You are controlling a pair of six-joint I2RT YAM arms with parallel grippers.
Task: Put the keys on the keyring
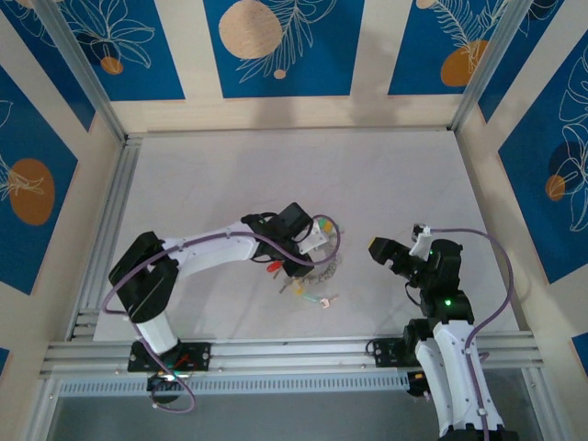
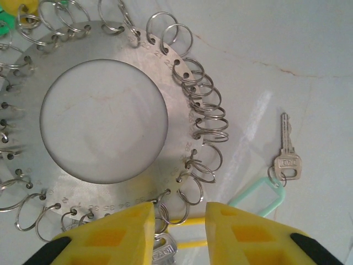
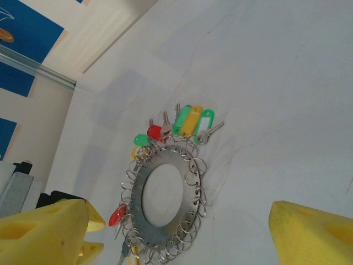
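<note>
Hovering at the rim of the flat grey metal keyring (image 2: 121,193), left gripper (image 2: 180,212) has jaws slightly apart; silver key head (image 2: 164,251) sits between them, contact unclear. Loose silver key with pale mint tag (image 2: 287,157) lies on white table (image 2: 287,55) just beside the ring. Right gripper (image 3: 181,210) wide apart, empty.

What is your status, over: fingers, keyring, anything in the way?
Left fingers parted at keyring rim. Right fingers wide open, empty. Mint-tagged key loose on table beside keyring. Nothing blocking.
</note>
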